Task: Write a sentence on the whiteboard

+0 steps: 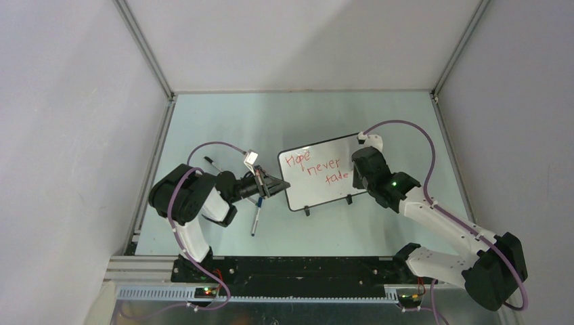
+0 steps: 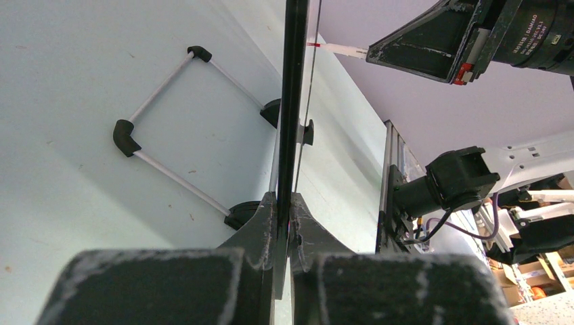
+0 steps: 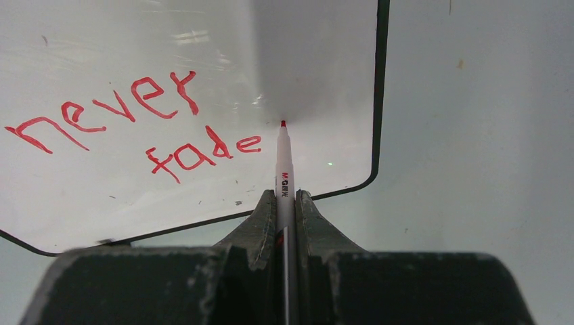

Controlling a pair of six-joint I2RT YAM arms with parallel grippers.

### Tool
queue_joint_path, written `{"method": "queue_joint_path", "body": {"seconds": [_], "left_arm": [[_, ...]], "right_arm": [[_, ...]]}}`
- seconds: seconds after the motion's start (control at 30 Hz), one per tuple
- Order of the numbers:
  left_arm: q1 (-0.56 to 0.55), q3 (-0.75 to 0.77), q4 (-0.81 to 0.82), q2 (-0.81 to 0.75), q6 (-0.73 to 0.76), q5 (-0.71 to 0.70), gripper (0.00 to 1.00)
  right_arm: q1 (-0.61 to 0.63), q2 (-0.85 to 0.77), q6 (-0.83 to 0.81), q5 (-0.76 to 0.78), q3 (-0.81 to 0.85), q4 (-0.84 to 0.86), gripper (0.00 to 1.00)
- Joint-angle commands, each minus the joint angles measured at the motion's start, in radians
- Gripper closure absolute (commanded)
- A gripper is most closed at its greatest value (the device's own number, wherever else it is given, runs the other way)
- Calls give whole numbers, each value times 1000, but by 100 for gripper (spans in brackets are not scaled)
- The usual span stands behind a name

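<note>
1. I see the whiteboard (image 1: 318,196) standing on the table (image 1: 216,122), about mid-table, with its two feet (image 1: 306,211) along its near edge.
2. The sentence (image 1: 315,168) sits on the whiteboard's face, stepping down from the far-left corner toward the right side.
3. My left gripper (image 1: 279,183) is at the whiteboard's left edge, fingers closed on the frame there.
4. My right gripper (image 3: 285,203) is over the whiteboard's right side, by its near-right corner, pinching a marker (image 3: 284,152).
5. The marker's tip meets the whiteboard just right of the last word.
6. A loose pen (image 1: 255,220) lies on the table left of the whiteboard, nearer me.
</note>
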Motion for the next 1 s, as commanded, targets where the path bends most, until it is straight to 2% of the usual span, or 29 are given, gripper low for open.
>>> {"method": "queue_joint_path", "body": {"seconds": [0.0, 0.6, 0.97], "left_arm": [[-4, 11, 32, 4, -1, 10, 100], [-4, 15, 32, 4, -1, 9, 100], [-4, 14, 32, 4, -1, 9, 100]], "right_arm": [[-5, 6, 15, 8, 6, 45, 100], [-4, 5, 7, -65, 6, 37, 100], [2, 12, 20, -48, 2, -6, 100]]}}
